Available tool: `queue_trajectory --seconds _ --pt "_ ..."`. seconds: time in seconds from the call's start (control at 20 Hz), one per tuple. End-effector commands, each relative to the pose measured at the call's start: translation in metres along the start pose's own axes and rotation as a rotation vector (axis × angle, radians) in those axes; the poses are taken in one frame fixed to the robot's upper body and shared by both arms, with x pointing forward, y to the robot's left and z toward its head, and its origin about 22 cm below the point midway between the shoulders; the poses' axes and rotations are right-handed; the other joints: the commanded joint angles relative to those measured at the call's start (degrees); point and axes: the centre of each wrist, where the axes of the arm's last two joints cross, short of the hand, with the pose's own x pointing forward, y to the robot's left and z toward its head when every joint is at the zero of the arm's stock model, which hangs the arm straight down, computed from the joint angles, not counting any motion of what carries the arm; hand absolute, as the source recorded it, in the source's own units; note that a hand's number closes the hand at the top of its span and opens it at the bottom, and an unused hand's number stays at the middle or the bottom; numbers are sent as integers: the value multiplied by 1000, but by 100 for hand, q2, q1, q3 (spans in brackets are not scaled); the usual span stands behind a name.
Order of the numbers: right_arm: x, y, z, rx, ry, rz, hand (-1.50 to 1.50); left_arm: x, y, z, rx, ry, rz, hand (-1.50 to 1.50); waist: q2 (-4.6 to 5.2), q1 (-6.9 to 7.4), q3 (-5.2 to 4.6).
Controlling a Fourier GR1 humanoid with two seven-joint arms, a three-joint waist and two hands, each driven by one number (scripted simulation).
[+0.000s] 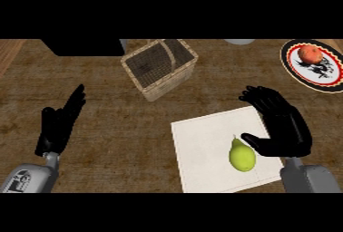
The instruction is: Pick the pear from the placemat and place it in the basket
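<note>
1. The right robot hand (pixel 285 131), nearest of all, hovers with fingers relaxed, grasping nothing, thumb just beside the pear, seemingly set for a side grasp.
2. The worktop (pixel 100 131) carries everything.
3. The placemat (pixel 208 158) holds the pear.
4. The basket (pixel 161 68) stands well apart, mouth open.
5. The left robot hand (pixel 60 122) rests released at the view's left.
6. The pear (pixel 242 156) lies on the placemat, stem away.

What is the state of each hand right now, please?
Left hand: open, holding nothing.
Right hand: open, beside the pear, not holding it.
</note>
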Motion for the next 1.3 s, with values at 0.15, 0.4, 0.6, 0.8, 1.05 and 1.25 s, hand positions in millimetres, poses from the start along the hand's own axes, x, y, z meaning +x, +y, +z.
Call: queue_trajectory --seconds 0.15,0.4,0.6,0.8,1.05,1.25 --pt "90 -61 -18 85 233 609 -150 12 2 -11 16 7 -21 0 21 -2 -31" --pt "145 -84 -24 393 474 824 -150 6 -1 -12 3 9 -8 0 45 66 -29" --pt "163 -93 -28 623 604 769 -150 10 0 -11 -12 10 -28 0 25 78 -22" --pt "166 -101 -46 703 622 700 -150 23 0 -17 -7 19 -18 0 22 79 -15" --pt "155 -104 -53 717 666 698 -150 8 5 -13 -9 19 -7 0 15 53 -14" --pt "148 -97 -53 648 648 704 -150 4 -2 -33 -2 31 -21 0 13 3 -16"
